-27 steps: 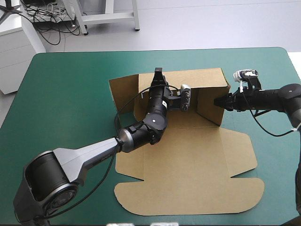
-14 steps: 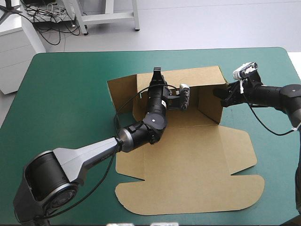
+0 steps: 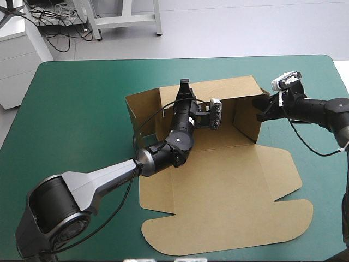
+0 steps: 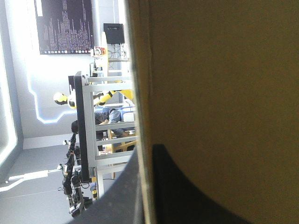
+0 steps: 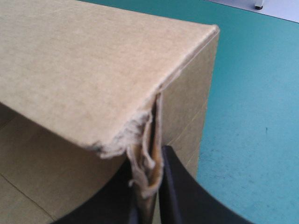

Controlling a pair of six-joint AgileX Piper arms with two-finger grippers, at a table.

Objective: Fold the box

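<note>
**Both grippers pinching raised walls of the box**

Left gripper point(image 4: 145, 154): black fingers nearly closed, one on each face of a board sheet, with the sheet's edge running between them. In the high view this gripper point(image 3: 184, 83) sits on the top edge of the far wall point(image 3: 232, 90), left of that wall's middle.

Right gripper point(image 5: 148, 161): fingers likewise nearly closed, clamping a frayed, split board edge. In the high view it point(image 3: 263, 112) is at the box's far right corner, where the right wall point(image 3: 245, 123) meets the far wall.

Box point(image 3: 229, 196): brown, lying around the middle of the table point(image 3: 71, 109), a little to the right. The far wall, the right wall and a left flap point(image 3: 140, 109) stand raised. The large panel with rounded tabs lies flat on the near side and reaches close to the table's near edge.

Surface: the teal-green cover point(image 5: 252, 116) is smooth and flat. It shows on the left, far and right sides of the box, widest on the left.

Beyond the table's far edge is pale grey floor point(image 3: 229, 27).
</note>
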